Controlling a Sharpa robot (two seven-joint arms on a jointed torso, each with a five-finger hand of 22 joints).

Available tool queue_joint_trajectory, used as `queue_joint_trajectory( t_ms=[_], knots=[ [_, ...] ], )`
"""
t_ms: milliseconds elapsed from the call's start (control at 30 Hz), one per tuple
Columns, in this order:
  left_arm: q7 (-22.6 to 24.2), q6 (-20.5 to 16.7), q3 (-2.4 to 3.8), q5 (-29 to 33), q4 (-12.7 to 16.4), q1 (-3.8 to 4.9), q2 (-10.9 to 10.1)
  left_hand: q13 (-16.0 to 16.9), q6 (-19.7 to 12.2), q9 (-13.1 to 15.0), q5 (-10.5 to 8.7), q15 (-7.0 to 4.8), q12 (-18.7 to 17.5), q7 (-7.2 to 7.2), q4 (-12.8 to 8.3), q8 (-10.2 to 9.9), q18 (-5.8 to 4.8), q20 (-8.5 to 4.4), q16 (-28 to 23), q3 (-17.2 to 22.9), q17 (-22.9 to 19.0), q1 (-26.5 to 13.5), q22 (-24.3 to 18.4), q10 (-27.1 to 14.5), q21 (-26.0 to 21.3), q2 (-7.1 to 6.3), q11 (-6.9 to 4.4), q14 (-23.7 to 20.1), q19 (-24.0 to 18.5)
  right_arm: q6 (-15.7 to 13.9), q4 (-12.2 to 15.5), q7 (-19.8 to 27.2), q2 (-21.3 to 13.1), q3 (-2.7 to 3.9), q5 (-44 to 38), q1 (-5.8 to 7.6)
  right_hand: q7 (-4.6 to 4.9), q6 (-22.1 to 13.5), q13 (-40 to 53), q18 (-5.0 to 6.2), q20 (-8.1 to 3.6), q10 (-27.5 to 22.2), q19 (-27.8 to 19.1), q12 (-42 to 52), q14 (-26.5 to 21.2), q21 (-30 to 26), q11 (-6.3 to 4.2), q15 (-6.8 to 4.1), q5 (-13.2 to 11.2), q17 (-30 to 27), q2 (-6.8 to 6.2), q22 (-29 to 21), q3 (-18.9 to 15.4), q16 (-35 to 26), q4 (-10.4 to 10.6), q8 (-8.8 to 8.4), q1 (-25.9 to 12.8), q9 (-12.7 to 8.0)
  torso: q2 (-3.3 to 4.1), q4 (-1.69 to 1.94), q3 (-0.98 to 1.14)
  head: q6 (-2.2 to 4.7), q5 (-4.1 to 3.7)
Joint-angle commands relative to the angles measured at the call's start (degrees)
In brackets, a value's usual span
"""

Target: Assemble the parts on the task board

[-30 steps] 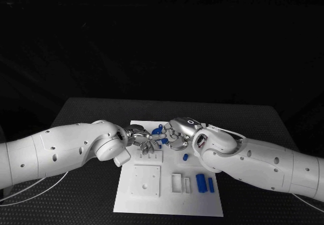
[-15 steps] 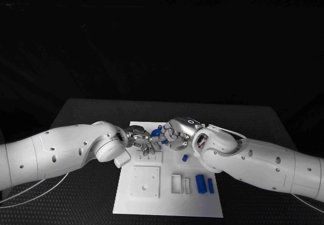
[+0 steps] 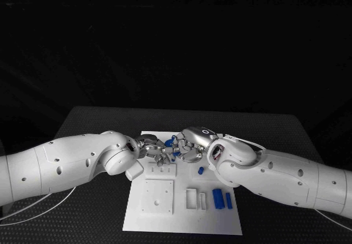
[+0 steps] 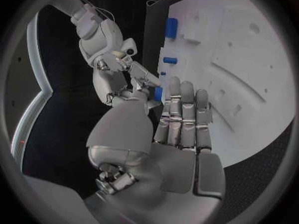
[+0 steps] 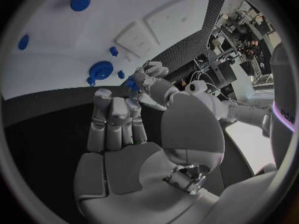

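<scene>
Over the far half of the white task board (image 3: 183, 211), which lies on the black bench (image 3: 95, 122), the two hands meet almost fingertip to fingertip. The left hand (image 3: 155, 151) comes in from the left with fingers straight and close together, as its wrist view shows (image 4: 182, 119); whether it holds anything I cannot tell. Just right of it, between the two hands, sits a small blue part (image 3: 171, 143), so both hands are about equally near it; its long axis is too hidden to judge. The right hand (image 3: 189, 147) shows straight, closed fingers in its own wrist view (image 5: 115, 122), and any pinch on the part stays unclear. The coming move likely turns on that shared part. Nearer the robot, a short blue peg (image 3: 201, 171) lies beside the right arm, and a pair of long blue bars (image 3: 222, 199) lies lengthwise toward the robot, well apart from the hands. White raised blocks (image 3: 159, 195) stand to their left.
</scene>
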Motion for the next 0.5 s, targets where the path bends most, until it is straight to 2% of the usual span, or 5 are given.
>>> queue_joint_trajectory(
  t_ms=[33,233,333,500],
  knots=[
    [1.5,-0.3,0.02,1.3,0.1,0.02,0.1,-0.2,0.2,-0.1,1.43,-0.09,-0.6,0.03,-0.1,0.4,-0.3,-4.83,-0.3,-0.7,0.1,2.0,0.1,0.3,-0.1,0.57,0.05,-0.4,-0.6,0.6,0.2,0.3,0.0,0.02,0.0,-0.02,3.94,4.2,0.0,0.36,0.05,0.3,0.4,-0.2,0.3,0.3,0.11,0.11,0.3,-0.1,0.14,0.6,0.3,0.4,-0.1,0.37,-0.7,0.1,-0.03,0.02,-0.01,-0.03,0.05],
    [1.5,-0.2,0.02,2.0,0.1,0.02,0.2,-0.7,0.1,-0.4,4.7,0.03,-1.5,0.09,-0.2,0.8,-0.45,-4.69,-0.3,-2.2,0.1,6.4,0.1,0.5,-0.1,1.21,0.16,-0.5,-0.9,0.6,0.1,0.3,0.2,0.02,0.0,-0.02,3.94,4.2,0.0,0.36,0.04,0.4,0.4,-0.2,0.3,0.3,0.11,0.1,0.4,-0.1,0.16,0.6,0.3,0.4,-0.1,0.37,-0.7,0.1,-0.01,-0.03,0.0,-0.03,0.06],
    [1.7,-0.2,0.02,2.3,0.1,0.02,0.3,-0.8,0.3,-0.4,5.35,0.04,-1.8,-0.01,-0.3,1.1,-0.49,-4.67,-0.3,-2.6,0.1,8.2,0.0,0.7,-0.1,0.7,0.11,-0.5,-0.9,0.7,0.1,0.3,0.2,0.02,0.0,-0.02,3.94,4.2,0.0,0.36,0.04,0.3,0.4,-0.2,0.3,0.3,0.11,0.1,0.4,-0.1,0.17,0.6,0.3,0.4,-0.1,0.37,-0.7,0.1,-0.01,-0.03,0.0,-0.03,0.07],
    [1.8,-0.5,0.03,1.9,0.2,0.02,0.1,-0.9,0.8,-0.3,5.54,0.08,-2.0,-0.2,-0.1,1.6,-0.59,-4.63,-0.3,-2.8,0.1,9.7,-0.1,1.1,-0.1,1.22,0.0,-0.5,-0.9,0.7,0.0,0.4,0.2,0.02,0.1,-0.02,3.94,4.2,0.0,0.36,0.03,0.3,0.4,-0.2,0.3,0.3,0.11,0.1,0.4,-0.1,0.17,0.6,0.3,0.4,-0.1,0.36,-0.7,0.1,0.0,-0.04,0.01,-0.05,0.01]
  ],
)
